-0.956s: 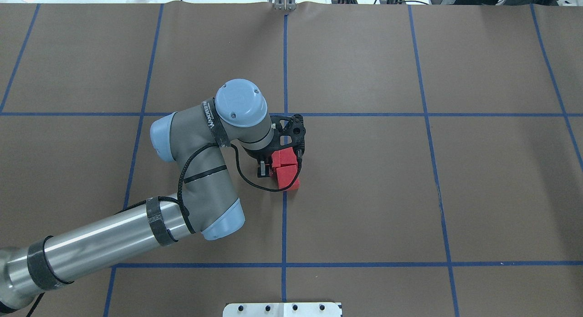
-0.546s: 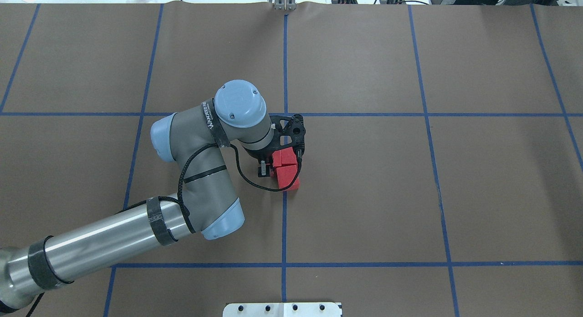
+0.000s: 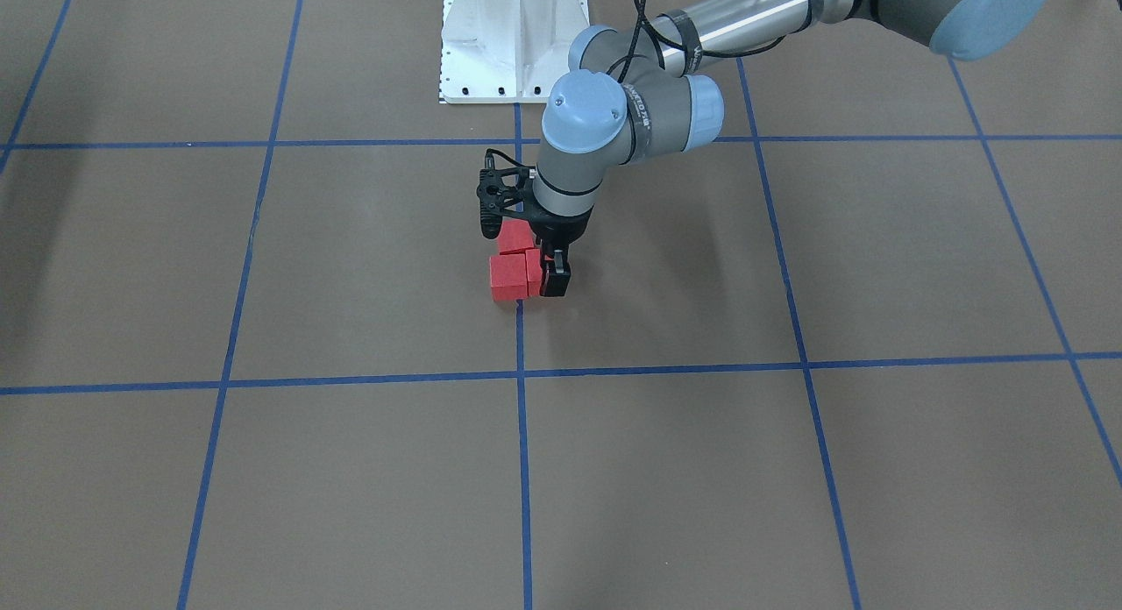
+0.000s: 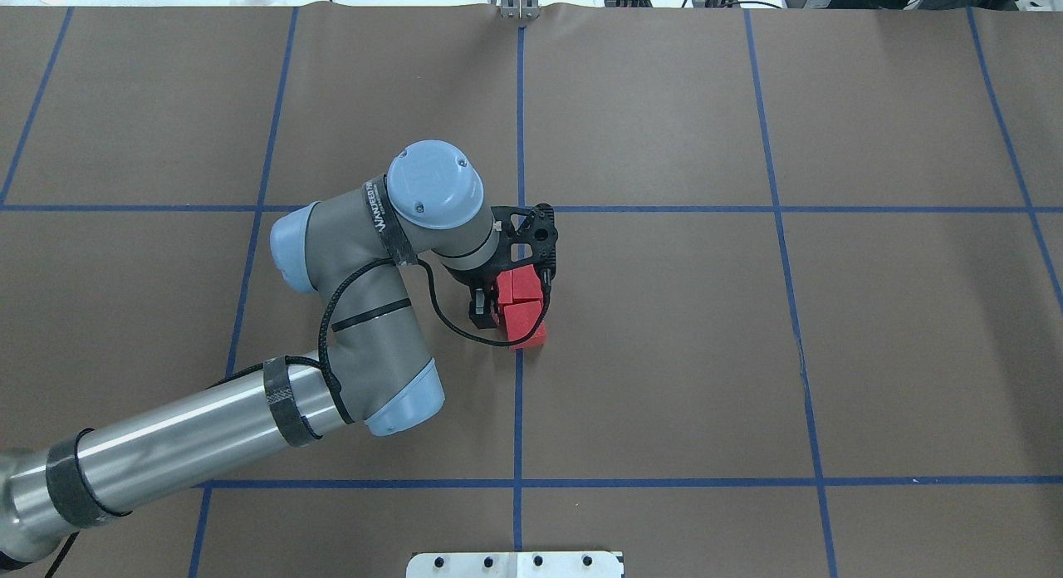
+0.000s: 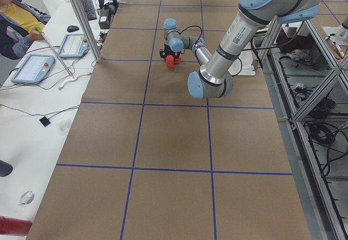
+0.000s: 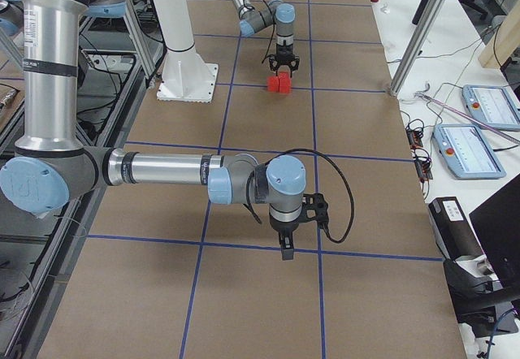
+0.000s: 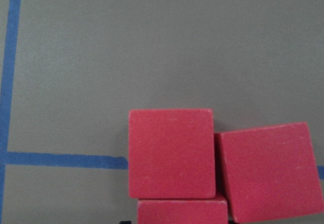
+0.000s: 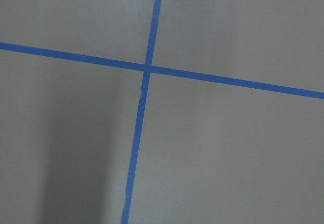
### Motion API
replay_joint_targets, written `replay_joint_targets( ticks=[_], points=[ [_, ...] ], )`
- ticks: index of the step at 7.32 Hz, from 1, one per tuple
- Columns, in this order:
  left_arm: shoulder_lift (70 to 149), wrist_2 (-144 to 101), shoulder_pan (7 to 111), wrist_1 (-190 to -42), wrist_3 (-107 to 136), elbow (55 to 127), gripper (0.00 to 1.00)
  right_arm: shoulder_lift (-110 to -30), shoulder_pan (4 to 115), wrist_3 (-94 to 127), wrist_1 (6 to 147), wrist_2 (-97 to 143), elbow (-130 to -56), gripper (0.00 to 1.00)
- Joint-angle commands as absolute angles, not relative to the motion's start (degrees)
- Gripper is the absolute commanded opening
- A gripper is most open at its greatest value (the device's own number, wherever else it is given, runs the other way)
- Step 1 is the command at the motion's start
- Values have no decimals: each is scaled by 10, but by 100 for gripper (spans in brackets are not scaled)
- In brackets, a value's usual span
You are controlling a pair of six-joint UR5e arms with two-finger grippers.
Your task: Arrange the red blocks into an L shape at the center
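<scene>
Three red blocks [image 4: 525, 320] sit pressed together on the brown tabletop at the center [image 4: 581, 329], on the blue tape line. In the left wrist view one block [image 7: 172, 153] is square to the camera, a second [image 7: 271, 176] lies slightly tilted against its right side, and a third [image 7: 182, 211] sits below it. My left gripper [image 4: 505, 304] points down at the cluster and is opening around that third block [image 3: 533, 261], one black finger [image 3: 554, 281] against its side. My right gripper [image 6: 285, 249] shows only in the exterior right view, so I cannot tell if it is open or shut.
The white robot base plate [image 3: 513, 40] stands at the table's near edge [image 4: 515, 564]. The right arm [image 6: 162, 168] reaches low over the table's right end. An aluminium frame post [image 6: 414, 30] and tablets [image 6: 471, 149] stand beside the table.
My left arm's wrist has shifted very slightly toward the far left. The three red blocks have stayed in place.
</scene>
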State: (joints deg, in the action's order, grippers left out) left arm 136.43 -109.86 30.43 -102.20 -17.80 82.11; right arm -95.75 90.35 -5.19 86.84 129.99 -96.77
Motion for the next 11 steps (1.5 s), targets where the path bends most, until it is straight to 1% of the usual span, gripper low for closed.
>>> replay_joint_targets(
  ticks=[1, 4, 6, 7, 9, 11],
  points=[
    [1356, -1099, 319, -1016, -178, 853, 99, -957, 904, -52, 868, 1300, -968, 99],
    [1317, -1100, 344, -1015, -170, 915, 99, -956, 904, -52, 868, 1300, -968, 99],
    [1291, -1104, 419, -1020, -92, 936, 99, -956, 904, -52, 868, 1300, -968, 99],
    [1269, -1165, 468, -1014, -77, 931, 99, -956, 904, -52, 868, 1300, -968, 99],
    [1176, -1284, 582, -1011, -75, 931, 99, -957, 904, -53, 868, 1302, -968, 99],
    [1109, -1258, 669, -1004, -74, 921, 99, -960, 909, -59, 868, 1304, -968, 99]
  ],
)
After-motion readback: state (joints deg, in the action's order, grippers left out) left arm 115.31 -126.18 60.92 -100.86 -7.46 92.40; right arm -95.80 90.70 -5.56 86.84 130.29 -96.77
